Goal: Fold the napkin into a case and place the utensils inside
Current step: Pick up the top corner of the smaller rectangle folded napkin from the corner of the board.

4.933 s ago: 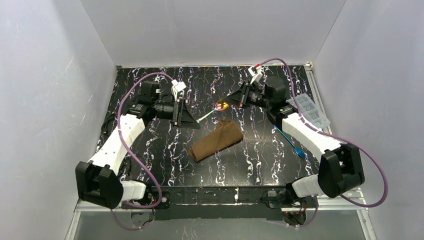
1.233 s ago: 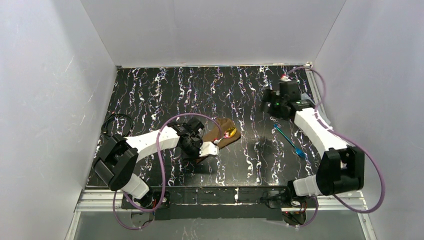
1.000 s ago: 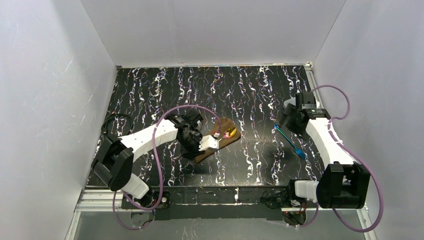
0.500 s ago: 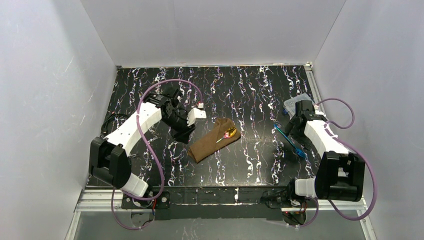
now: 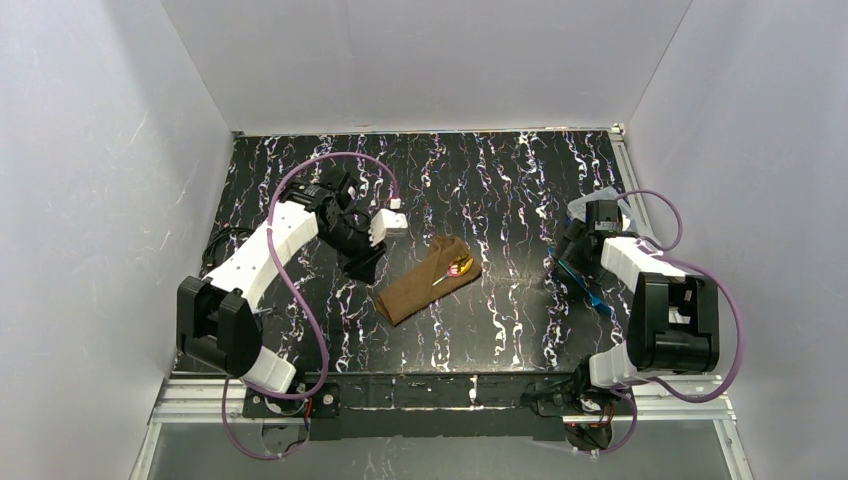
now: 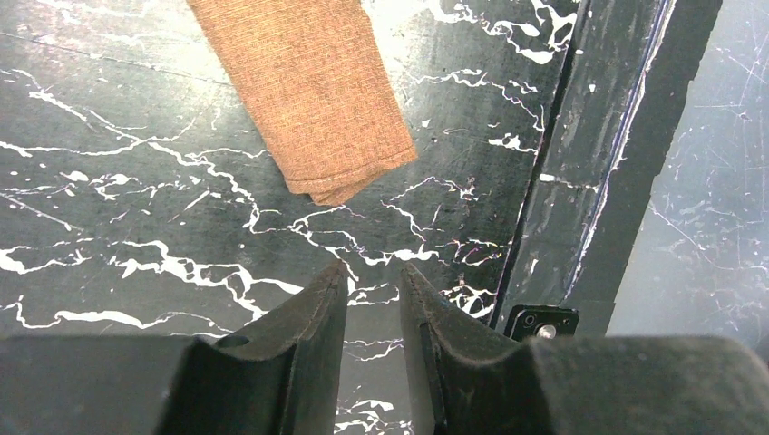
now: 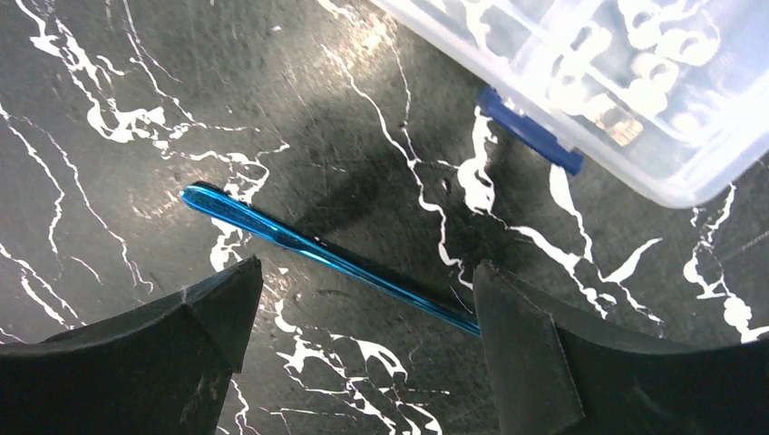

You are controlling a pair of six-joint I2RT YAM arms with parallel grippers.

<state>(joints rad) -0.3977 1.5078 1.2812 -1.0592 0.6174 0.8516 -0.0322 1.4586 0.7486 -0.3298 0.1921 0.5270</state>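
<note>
The case (image 6: 308, 100) was matt, woven brown cloth; the table (image 6: 118, 199) glossy black marble-look; the blue utensil (image 7: 317, 254) shiny; the box (image 7: 653, 118) clear plastic.

Desk (image 5: 500, 180): black, veined white, wherever you look.
Clear box (image 7: 635, 82): upper right of your right wrist view, resting on the desk, small pale pieces inside.
Latch (image 7: 530, 131): blue, on the box's edge.

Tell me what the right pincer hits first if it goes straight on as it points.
The blue utensil, most likely: it lies on the table across the gap of the open right pincer, which points down at it. Height is unclear; its tips may reach the table alongside it.
</note>
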